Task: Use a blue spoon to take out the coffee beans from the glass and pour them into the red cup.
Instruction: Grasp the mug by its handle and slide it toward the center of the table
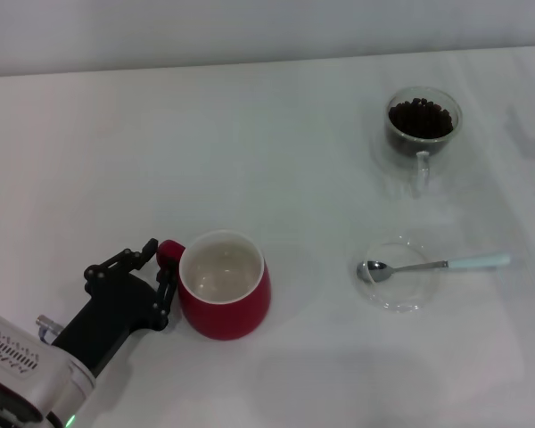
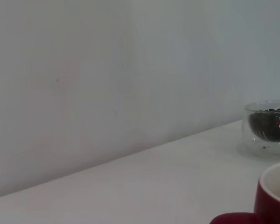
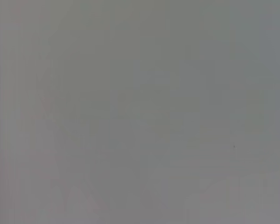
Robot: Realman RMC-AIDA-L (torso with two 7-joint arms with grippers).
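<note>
The red cup (image 1: 225, 299) stands upright at the front left, its cream inside bare. My left gripper (image 1: 160, 267) is at its left side, fingers closed around the red loop handle. The cup's rim and handle show in the left wrist view (image 2: 273, 198). The glass (image 1: 423, 120) stands at the back right, with coffee beans (image 1: 420, 119) in it. It also shows in the left wrist view (image 2: 267, 128). The blue spoon (image 1: 432, 265) lies with its bowl on a clear saucer (image 1: 401, 299) and its pale blue handle pointing right. My right gripper is out of view.
The white table (image 1: 276, 160) runs to a pale wall (image 2: 107, 70) at the back. The right wrist view shows only a plain grey surface.
</note>
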